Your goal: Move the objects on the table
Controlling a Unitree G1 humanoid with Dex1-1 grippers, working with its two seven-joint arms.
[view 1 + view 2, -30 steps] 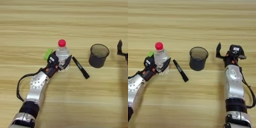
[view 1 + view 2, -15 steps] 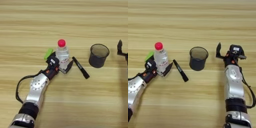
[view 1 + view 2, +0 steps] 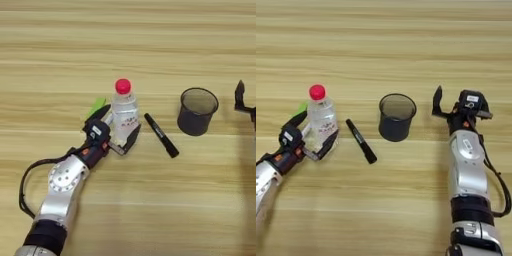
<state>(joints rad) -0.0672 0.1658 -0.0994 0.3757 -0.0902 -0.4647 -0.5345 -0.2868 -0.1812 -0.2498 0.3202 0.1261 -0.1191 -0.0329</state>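
water bottle (image 3: 125, 116) stands upright left of tabletop (image 3: 150, 45) centre, bracketed by the left gripper (image 3: 118, 131), jaws spread, not clamped. black marker (image 3: 161, 135) and mesh cup (image 3: 197, 111) sit rightward; right gripper (image 3: 448, 102) parked beyond, jaws released.

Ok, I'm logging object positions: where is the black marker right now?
The black marker lies flat on the table near the middle of both views, between the water bottle on its left and the black mesh cup on its right.
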